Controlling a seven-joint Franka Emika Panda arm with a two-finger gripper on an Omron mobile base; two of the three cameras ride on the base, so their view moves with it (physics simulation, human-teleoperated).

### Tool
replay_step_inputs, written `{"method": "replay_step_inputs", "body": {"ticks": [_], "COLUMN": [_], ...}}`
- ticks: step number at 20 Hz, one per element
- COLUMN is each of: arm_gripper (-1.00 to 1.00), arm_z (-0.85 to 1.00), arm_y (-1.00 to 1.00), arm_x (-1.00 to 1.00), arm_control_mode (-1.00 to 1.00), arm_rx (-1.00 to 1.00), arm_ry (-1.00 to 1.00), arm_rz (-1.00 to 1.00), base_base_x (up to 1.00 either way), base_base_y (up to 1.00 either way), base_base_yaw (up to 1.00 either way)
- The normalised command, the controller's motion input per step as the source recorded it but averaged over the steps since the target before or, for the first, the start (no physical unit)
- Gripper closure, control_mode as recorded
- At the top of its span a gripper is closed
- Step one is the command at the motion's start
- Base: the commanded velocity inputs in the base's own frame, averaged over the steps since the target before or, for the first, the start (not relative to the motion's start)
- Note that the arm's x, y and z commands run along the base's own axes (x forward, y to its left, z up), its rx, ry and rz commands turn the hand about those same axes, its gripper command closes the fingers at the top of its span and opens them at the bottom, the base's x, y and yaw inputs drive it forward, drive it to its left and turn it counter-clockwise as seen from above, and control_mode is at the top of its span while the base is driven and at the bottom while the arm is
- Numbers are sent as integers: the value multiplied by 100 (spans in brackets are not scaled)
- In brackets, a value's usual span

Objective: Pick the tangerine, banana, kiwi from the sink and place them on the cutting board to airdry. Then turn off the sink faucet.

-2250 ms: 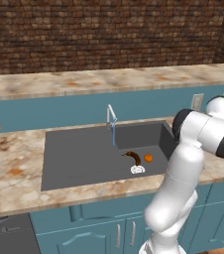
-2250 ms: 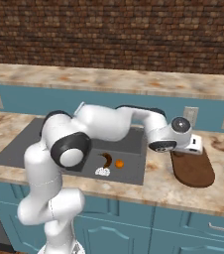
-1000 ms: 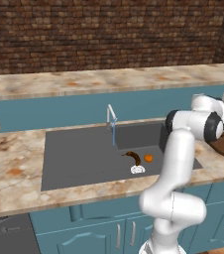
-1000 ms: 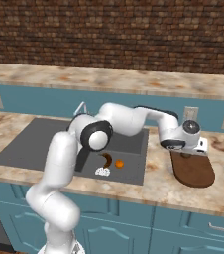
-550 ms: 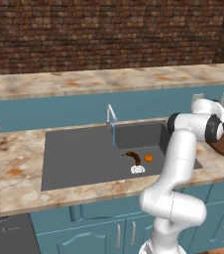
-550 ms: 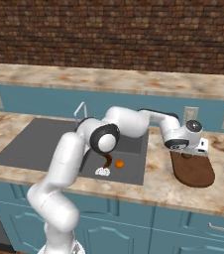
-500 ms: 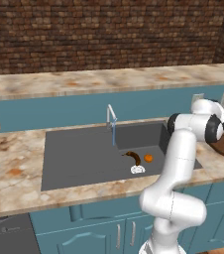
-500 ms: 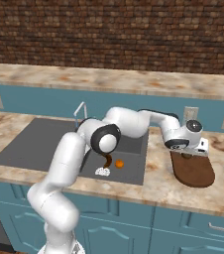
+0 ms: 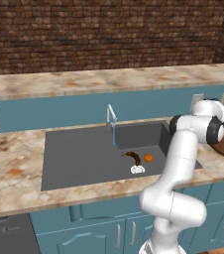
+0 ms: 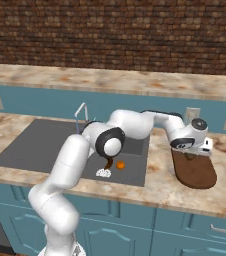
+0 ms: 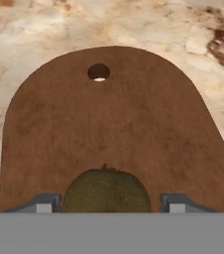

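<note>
The kiwi (image 11: 106, 191) sits low over the cutting board (image 11: 114, 129), between the two finger tips of the pincer (image 11: 107, 203), and in the hand view each tip stands apart from the fruit with a strip of board showing on either side; the jaws look parted and the kiwi looks let go rather than gripped, though whether it rests fully on the wood cannot be told. The board lies on the tabletop (image 10: 160, 187) toward its right end, just beside the sink (image 9: 84, 154), a short carry from the basin. The tangerine (image 9: 148, 158) and banana (image 9: 134, 157) lie in the sink near its front right corner, close to the white drain, and the sink faucet (image 9: 112, 115) runs a thin blue stream. No writing or label is readable anywhere
</note>
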Motion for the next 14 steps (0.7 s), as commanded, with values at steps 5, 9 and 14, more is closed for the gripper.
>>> {"method": "replay_step_inputs", "body": {"ticks": [5,9,14], "arm_gripper": [-100,-100,-100], "arm_z": [35,26,11], "arm_y": [0,18,46], "arm_x": [0,-21,-46], "arm_control_mode": [-100,-100,-100], "arm_rx": [3,0,-6], "arm_ry": [-2,-6,-12], "arm_rz": [2,5,8], "base_base_x": [0,0,0], "base_base_y": [0,0,0], "base_base_yaw": [0,0,0]}}
